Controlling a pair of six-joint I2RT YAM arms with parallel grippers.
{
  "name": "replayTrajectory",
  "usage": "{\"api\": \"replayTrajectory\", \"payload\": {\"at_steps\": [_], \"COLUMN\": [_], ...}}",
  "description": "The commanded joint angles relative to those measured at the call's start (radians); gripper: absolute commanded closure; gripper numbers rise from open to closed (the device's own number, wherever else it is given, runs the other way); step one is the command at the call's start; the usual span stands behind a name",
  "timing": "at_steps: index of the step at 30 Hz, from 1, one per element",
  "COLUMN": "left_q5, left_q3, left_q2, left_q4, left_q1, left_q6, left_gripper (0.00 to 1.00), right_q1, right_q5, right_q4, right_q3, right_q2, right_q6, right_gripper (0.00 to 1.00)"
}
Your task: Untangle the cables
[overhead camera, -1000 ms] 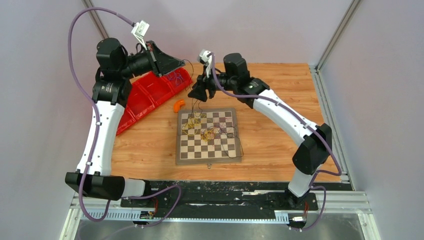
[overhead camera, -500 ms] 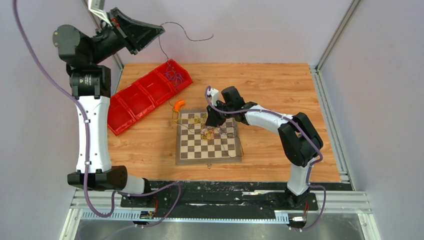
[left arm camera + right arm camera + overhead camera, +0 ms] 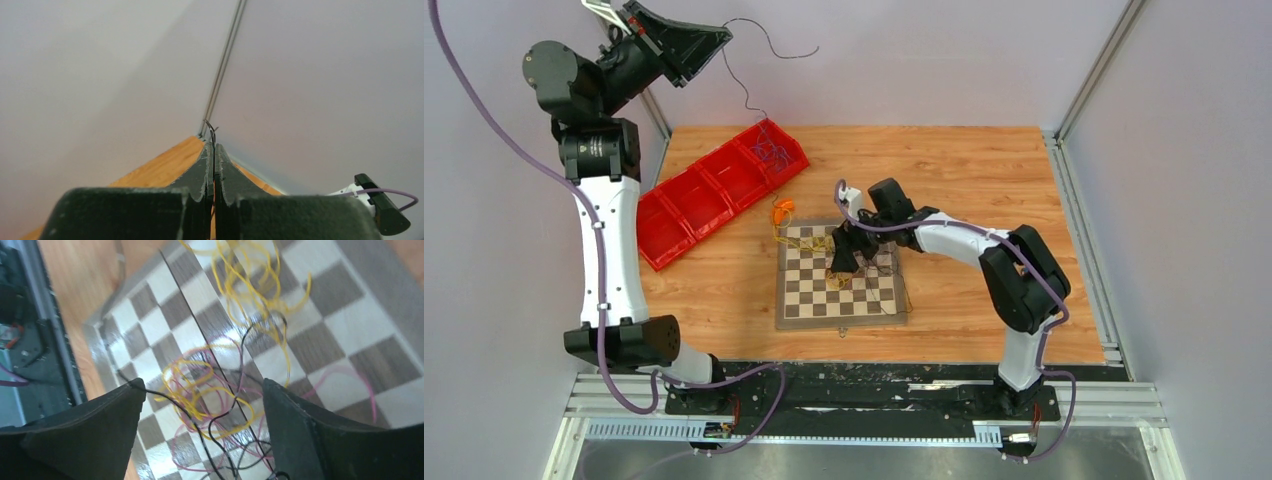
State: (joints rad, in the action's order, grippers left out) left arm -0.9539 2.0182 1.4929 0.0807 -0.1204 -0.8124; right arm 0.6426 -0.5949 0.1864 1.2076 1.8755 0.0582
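Note:
A tangle of thin yellow, pink-purple and black cables lies on the chessboard. In the right wrist view the same loops cross the squares. My right gripper hangs low over this tangle, open, with its fingertips on either side of the loops. One black strand touches the left fingertip. My left gripper is raised high at the back left, shut on a thin black cable. That cable sticks out past the shut jaws and trails down toward the red bin.
A red bin with four compartments lies at an angle at the back left, with purple wires in its right end. An orange solid object sits just off the board's far left corner. Walls enclose the wooden table.
My left arm rose higher still, carrying the black cable. The right arm dropped onto the chessboard, and its jaws opened wider over the tangle.

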Motion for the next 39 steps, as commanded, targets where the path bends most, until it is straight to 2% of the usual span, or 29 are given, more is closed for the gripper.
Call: {"api": "replayTrajectory", "payload": {"at_steps": [1,3,10,15,19,21,23,24,26,29,35,39], "left_q5": [-0.011,-0.01,0.013,0.021,0.038,0.064,0.079,0.084,0.11,0.175,0.394,0.451], "left_q3": [-0.058,-0.074,-0.093,-0.091,-0.052,-0.027,0.006,0.032,0.086,0.153,0.247,0.281], "left_q2": [-0.04,-0.045,-0.047,-0.043,-0.036,-0.036,-0.032,-0.03,-0.023,-0.007,0.048,0.099], "left_q4": [0.123,0.138,0.151,0.162,0.113,0.077,0.054,0.04,0.01,-0.024,-0.128,-0.154], "left_q1": [-0.001,-0.001,0.001,0.01,0.013,0.012,0.011,0.011,-0.002,-0.057,-0.166,-0.222], "left_q6": [-0.063,-0.071,-0.084,-0.085,-0.066,-0.062,-0.052,-0.046,-0.018,0.02,0.11,0.131], "left_gripper": [1.0,1.0,1.0,1.0,1.0,1.0,1.0,1.0,1.0,1.0,1.0,1.0], "right_q1": [-0.003,0.008,0.062,0.107,0.117,0.117,0.117,0.117,0.112,0.099,0.056,0.031], "right_q5": [-0.147,-0.165,-0.139,-0.021,0.031,0.024,0.011,0.005,-0.024,-0.088,-0.164,-0.206], "right_q4": [-0.05,-0.083,-0.165,-0.433,-0.483,-0.516,-0.534,-0.535,-0.524,-0.479,-0.392,-0.302], "right_q3": [0.147,0.202,0.391,0.371,0.449,0.466,0.469,0.464,0.43,0.305,0.006,-0.098], "right_q2": [-0.096,-0.085,0.066,0.14,0.278,0.335,0.378,0.393,0.398,0.34,0.124,0.02], "right_q6": [-0.04,-0.094,-0.2,-0.261,-0.301,-0.325,-0.349,-0.361,-0.376,-0.37,-0.292,-0.23], "right_gripper": [0.11,0.07,0.05,0.07,0.2,0.37,0.67,0.78,0.92,0.96,0.96,0.94]}}
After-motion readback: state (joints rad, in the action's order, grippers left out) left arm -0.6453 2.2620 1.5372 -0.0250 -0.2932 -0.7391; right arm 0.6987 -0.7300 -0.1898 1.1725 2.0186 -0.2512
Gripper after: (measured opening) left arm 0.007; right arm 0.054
